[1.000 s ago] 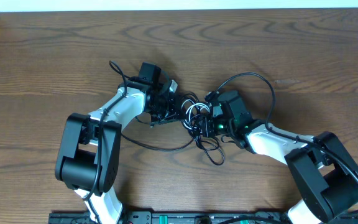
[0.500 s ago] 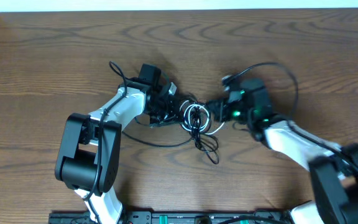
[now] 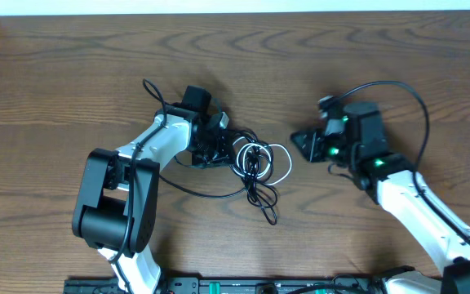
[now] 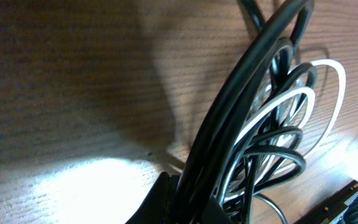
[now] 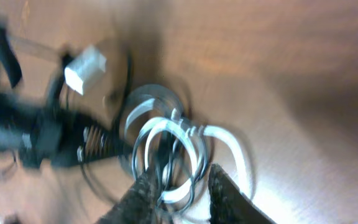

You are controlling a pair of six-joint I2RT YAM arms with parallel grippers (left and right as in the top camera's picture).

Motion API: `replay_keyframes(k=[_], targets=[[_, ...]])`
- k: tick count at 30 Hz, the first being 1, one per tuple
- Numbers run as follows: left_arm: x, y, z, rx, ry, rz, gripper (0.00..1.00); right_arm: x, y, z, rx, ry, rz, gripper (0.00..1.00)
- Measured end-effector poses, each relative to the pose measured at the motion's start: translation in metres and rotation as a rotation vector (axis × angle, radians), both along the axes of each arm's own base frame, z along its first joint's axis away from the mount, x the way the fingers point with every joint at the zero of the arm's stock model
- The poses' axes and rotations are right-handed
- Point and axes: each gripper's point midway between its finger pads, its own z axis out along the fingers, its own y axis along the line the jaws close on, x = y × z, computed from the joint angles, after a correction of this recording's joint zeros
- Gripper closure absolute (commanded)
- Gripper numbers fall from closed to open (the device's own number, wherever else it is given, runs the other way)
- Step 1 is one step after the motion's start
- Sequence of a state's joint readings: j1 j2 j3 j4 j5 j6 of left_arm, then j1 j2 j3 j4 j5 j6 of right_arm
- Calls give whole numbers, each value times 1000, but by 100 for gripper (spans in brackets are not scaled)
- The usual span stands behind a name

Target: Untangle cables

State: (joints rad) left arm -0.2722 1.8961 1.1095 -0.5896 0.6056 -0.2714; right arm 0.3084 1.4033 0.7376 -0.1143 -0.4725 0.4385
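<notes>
The cables [image 3: 254, 163] lie as a tangled bundle at mid-table: black cords coiled with several white loops [image 3: 281, 162], and a black tail [image 3: 264, 202] trailing toward the front. My left gripper [image 3: 228, 147] is shut on the bundle's left side. In the left wrist view its fingertips [image 4: 166, 200] clamp several black cords [image 4: 247, 93], with the white cable [image 4: 329, 93] looping beyond them. My right gripper [image 3: 300, 144] hovers just right of the bundle, apart from it. Its fingers [image 5: 225, 194] stand open with nothing between them, and the blurred white loops lie further ahead.
Thick black arm wires [image 3: 419, 102] [image 3: 149, 88] arc above the right arm and curl behind the left arm; another [image 3: 206, 193] runs along the table under the left arm. A pale wall strip [image 3: 219, 6] borders the far table edge. A black rail [image 3: 219, 286] lines the front.
My right gripper opened, let go of the bundle and pulled back to the right. The bundle settled toward the left gripper, which stayed shut and in place.
</notes>
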Motion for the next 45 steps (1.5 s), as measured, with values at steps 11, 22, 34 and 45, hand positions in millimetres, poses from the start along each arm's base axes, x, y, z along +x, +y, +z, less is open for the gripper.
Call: replay_keyframes(k=[11, 22, 34, 45], targets=[[2, 0, 0, 0, -11, -6, 93, -40, 56, -59, -22, 144, 223, 64], [2, 0, 0, 0, -12, -6, 93, -39, 73, -75, -14, 127, 265, 65], [2, 0, 0, 0, -12, -6, 93, -40, 83, -85, -45, 110, 272, 80], [0, 1, 0, 4, -2, -5, 92, -17, 84, -74, 23, 56, 212, 99]])
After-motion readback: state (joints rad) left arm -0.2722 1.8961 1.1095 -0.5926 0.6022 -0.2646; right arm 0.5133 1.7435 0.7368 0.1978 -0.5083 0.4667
